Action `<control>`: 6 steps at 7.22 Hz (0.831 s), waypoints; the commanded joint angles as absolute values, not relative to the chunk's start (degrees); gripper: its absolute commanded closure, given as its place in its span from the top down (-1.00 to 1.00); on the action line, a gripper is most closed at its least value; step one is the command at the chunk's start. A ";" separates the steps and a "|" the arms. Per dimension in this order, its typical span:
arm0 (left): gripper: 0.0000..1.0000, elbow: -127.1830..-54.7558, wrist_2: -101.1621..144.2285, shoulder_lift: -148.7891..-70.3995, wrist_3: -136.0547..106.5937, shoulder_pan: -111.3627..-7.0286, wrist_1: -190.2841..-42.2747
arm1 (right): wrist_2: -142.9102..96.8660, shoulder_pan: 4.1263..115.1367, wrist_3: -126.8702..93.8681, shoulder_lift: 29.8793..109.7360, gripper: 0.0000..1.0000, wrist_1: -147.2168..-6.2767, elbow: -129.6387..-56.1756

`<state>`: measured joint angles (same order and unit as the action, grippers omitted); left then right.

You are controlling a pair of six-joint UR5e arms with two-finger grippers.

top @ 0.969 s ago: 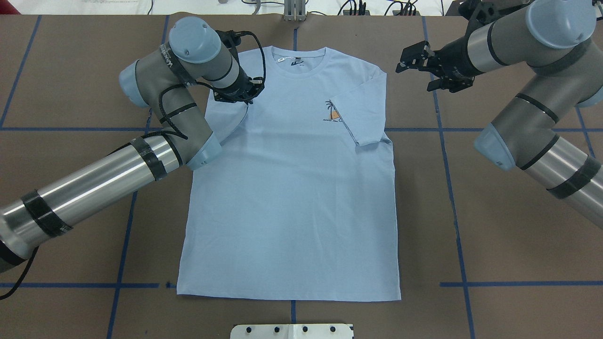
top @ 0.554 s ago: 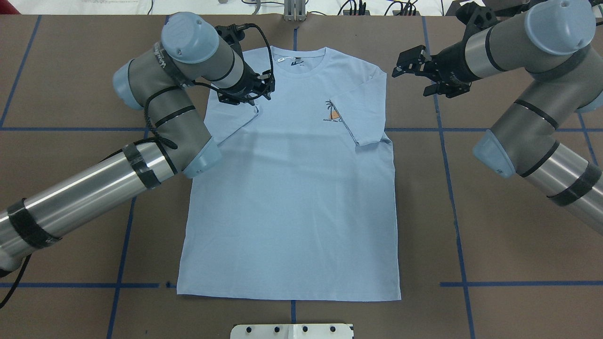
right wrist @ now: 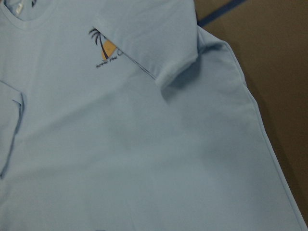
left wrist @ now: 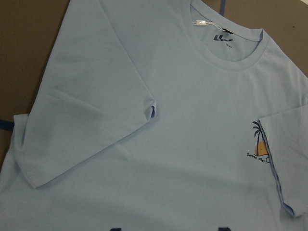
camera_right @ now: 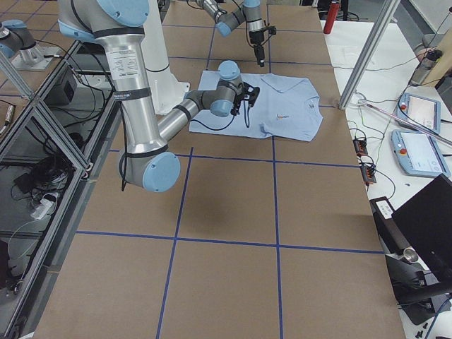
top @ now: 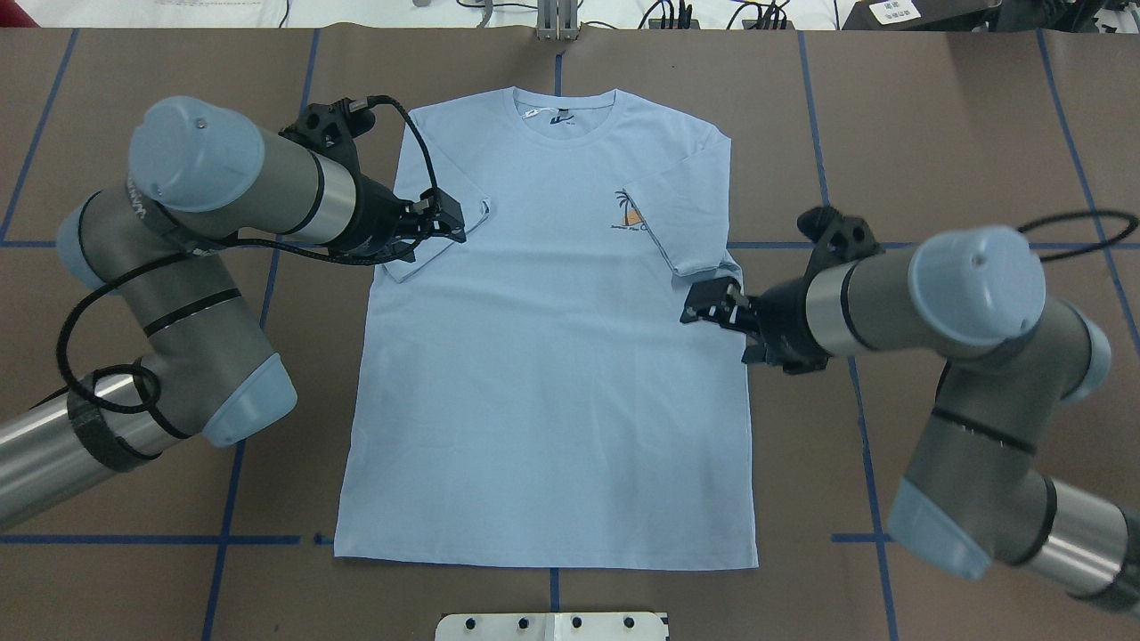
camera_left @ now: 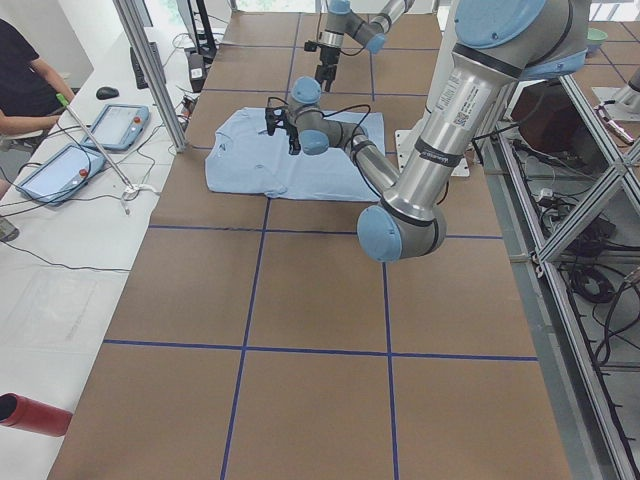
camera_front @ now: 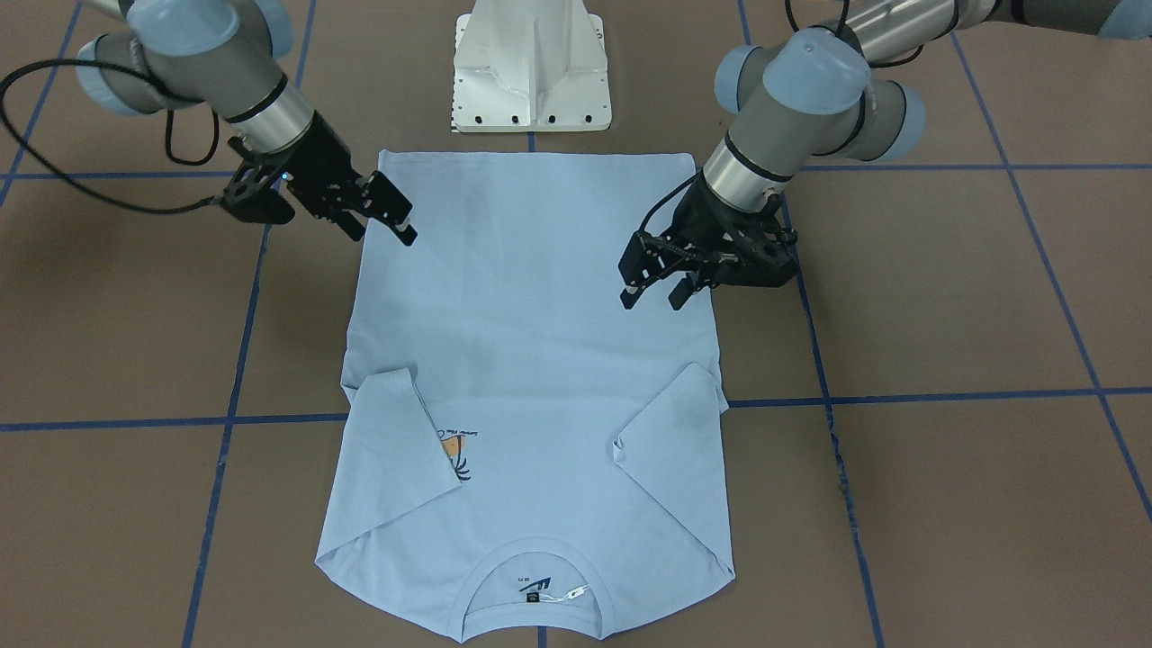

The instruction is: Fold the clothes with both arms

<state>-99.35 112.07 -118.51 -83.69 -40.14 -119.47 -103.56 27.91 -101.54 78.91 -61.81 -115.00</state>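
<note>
Brown table (top: 962, 133), blue tape lines (top: 134, 539); the T-shirt (top: 552, 383) lies flat mid-table, sleeves folded in, hem toward the white pedestal (camera_front: 531, 72). Left gripper (camera_front: 652, 297) and right gripper (camera_front: 382, 232) hover over its side edges, jaws spread, empty.

Left arm (top: 178, 267): enters the overhead view from 8 o'clock. The elbow is sharply bent, the upper links fold back toward 12 o'clock, and the wrist turns to aim toward 3 o'clock.
Left gripper (top: 452, 223): at about 10 o'clock from view centre. Jaws apart, nothing between them, hovering.
Right arm (top: 971, 356): enters from 4 o'clock, elbow bent, wrist aimed toward 9 o'clock.
Right gripper (top: 717, 320): at about 3 o'clock from view centre, jaws apart, empty, hovering.
The two grippers point inward, with the left one nearer 12 o'clock.
</note>
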 commanded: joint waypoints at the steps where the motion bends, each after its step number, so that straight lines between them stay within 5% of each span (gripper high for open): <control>1: 0.53 -100.81 111.71 -116.90 -83.76 -39.64 -119.44 | -85.08 9.67 -111.65 82.88 0.90 -75.18 -121.99; 6: 0.54 -100.02 111.62 -116.89 -85.60 -38.15 -119.44 | -75.58 -0.26 -121.03 84.02 0.69 -83.50 -121.38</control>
